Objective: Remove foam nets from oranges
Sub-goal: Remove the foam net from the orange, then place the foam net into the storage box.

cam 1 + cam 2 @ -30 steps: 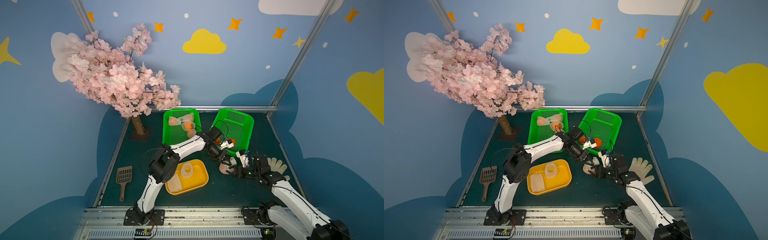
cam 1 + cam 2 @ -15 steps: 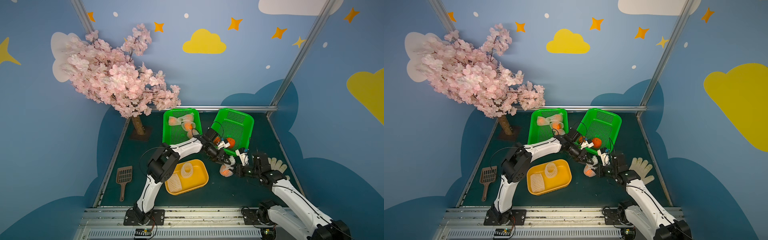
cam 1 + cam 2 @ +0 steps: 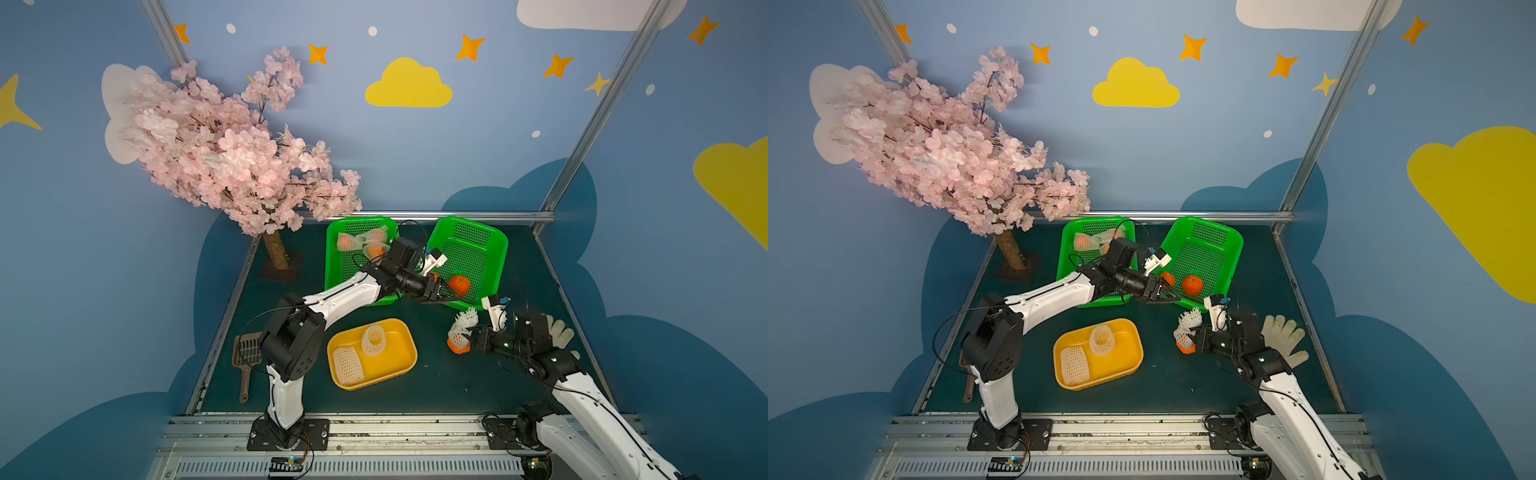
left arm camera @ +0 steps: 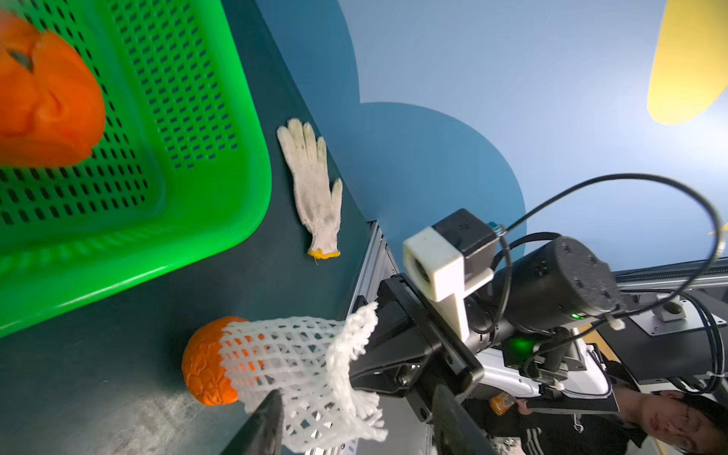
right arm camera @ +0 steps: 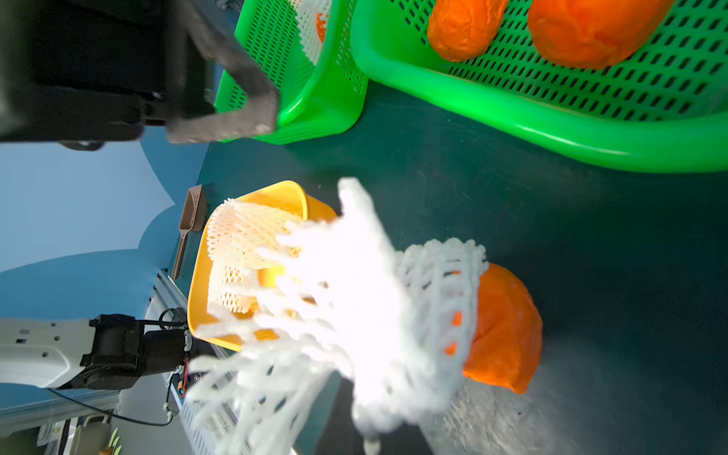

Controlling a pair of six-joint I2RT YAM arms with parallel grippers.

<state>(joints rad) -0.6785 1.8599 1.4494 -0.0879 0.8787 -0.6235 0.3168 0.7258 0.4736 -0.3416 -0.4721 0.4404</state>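
Blue walls painted with clouds and stars close in a dark green table [image 3: 457,386]. In both top views the left gripper [image 3: 452,297] hangs over the near rim of a green basket [image 3: 498,266], jaws spread and empty, close to a bare orange [image 3: 459,284] lying inside. The right gripper [image 3: 469,332] pinches the loose end of a foam net [image 3: 463,322]; the net's other end wraps a half-covered orange [image 3: 457,348] resting on the table just outside that basket. Two empty nets [image 3: 348,365] lie in a yellow tray [image 3: 395,357]. From the left wrist, the half-covered orange [image 4: 205,362] pokes out of the net, and a white glove [image 4: 313,185] lies flat beyond it. From the right wrist, the foam net [image 5: 374,307] is stretched and blurred, with two bare oranges in the basket behind.
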